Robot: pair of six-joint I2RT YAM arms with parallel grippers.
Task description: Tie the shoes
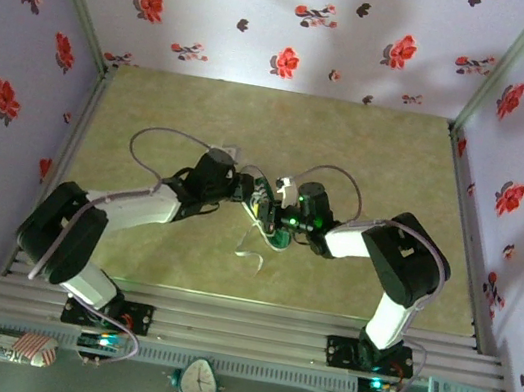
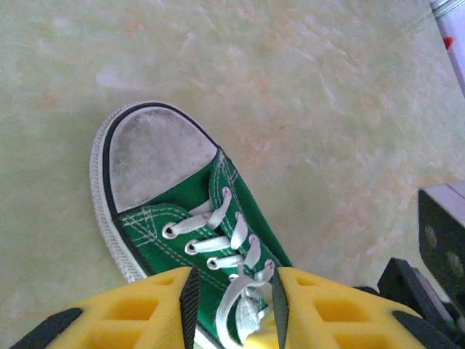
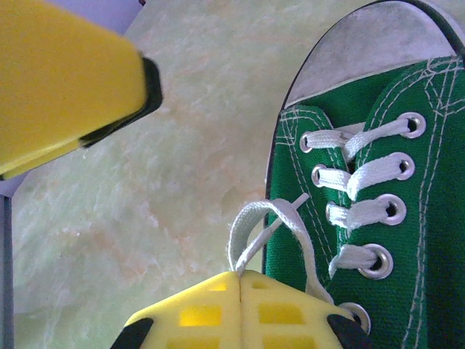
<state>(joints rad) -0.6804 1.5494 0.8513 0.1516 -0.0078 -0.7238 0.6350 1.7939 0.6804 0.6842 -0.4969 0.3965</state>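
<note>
Sneaker (image 2: pixel 182 211) lay on the table (image 2: pixel 327 109) directly beneath both claws, toe pointing away from the left claw (image 2: pixel 235 309), eyelet row just ahead of its tips. Right claw (image 3: pixel 240 283) was pinched tight on a lace (image 3: pixel 254 218), with a short loop standing just ahead of it. Left claw stood part open; a strand lay loose beyond its tips, ungripped.

Risks, as judged:
- A hard pull could slip the short loop from the pads.
- Nothing pinned the shoe, so it might drag.
- Left claw closing might catch canvas instead of lace.
- Claws worked close together and could collide.
</note>
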